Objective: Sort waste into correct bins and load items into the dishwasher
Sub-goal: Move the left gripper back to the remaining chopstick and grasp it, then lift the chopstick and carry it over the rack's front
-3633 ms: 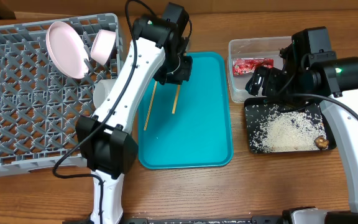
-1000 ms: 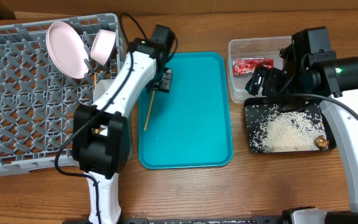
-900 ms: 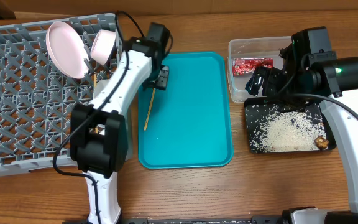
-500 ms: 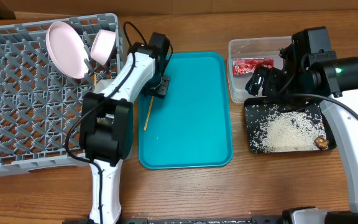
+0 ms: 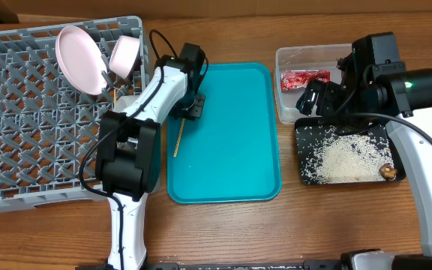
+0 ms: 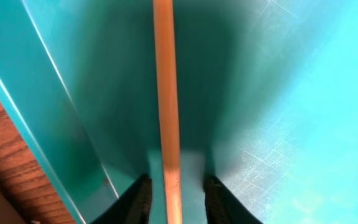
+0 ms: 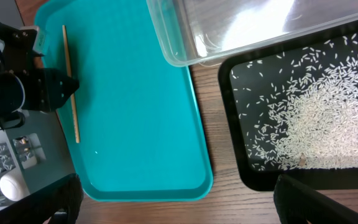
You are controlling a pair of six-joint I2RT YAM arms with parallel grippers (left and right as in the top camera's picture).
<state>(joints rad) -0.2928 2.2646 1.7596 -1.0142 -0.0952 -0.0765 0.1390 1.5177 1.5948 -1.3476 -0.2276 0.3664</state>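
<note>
One wooden chopstick (image 5: 178, 139) lies along the left side of the teal tray (image 5: 231, 150). My left gripper (image 5: 192, 107) is low over its middle. In the left wrist view the chopstick (image 6: 165, 93) runs between the two fingers (image 6: 176, 199) with a gap on each side, so the gripper is open. My right gripper (image 5: 317, 97) is open and empty above the gap between the clear tub (image 5: 306, 54) and the black tray (image 5: 306, 150). The red-and-white wrapper (image 5: 304, 78) lies in the tub. Rice (image 5: 343, 157) and a brown lump (image 5: 387, 171) lie in the black tray.
The grey rack (image 5: 21, 150) at the left holds a pink plate (image 5: 79, 60) and a bowl (image 5: 124, 55) on edge. The right wrist view shows the chopstick (image 7: 71, 93), the teal tray (image 7: 142, 124), the tub (image 7: 229, 31), the rice (image 7: 316, 124) and its open fingers (image 7: 185, 211).
One chopstick lay on the teal tray 3.6 s ago and the left gripper held another above it; one lies there now. The left gripper has come back and settled over that chopstick's middle. The right arm has not moved.
</note>
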